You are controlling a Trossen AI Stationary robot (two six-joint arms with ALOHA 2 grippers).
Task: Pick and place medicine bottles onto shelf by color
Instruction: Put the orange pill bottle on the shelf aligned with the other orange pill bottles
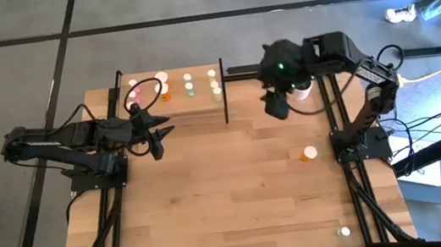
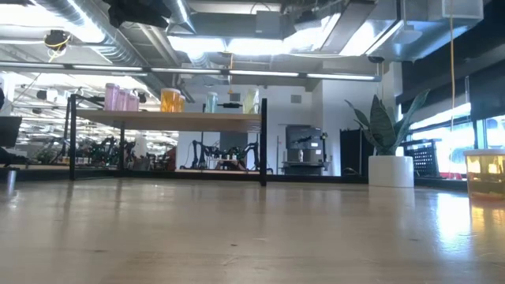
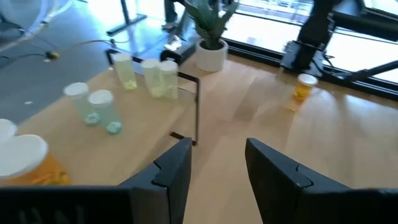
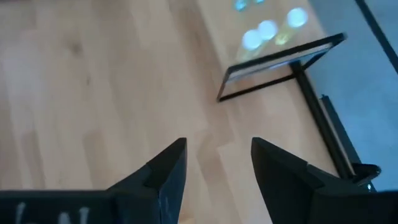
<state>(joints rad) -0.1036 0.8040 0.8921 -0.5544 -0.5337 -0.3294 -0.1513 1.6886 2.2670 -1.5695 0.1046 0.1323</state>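
Observation:
The shelf (image 1: 201,109) stands at the table's far edge, left of centre. On it stand medicine bottles with white caps: pink (image 2: 118,96), orange (image 2: 171,99), green (image 3: 102,109) and yellowish (image 3: 152,76). One orange bottle (image 1: 307,154) stands on the table at the right, and another bottle (image 1: 343,232) near the front right corner. My left gripper (image 3: 217,149) hovers open by the shelf's near left side with nothing between its fingers. My right gripper (image 4: 217,146) hangs open above the table, just right of the shelf (image 4: 280,62), with nothing between its fingers.
A white plant pot (image 2: 390,170) stands at the far right of the table, partly under my right arm (image 1: 314,56). Bare wooden tabletop (image 1: 230,199) spreads in front of the shelf. The shelf's black posts (image 1: 224,93) stand at its corners.

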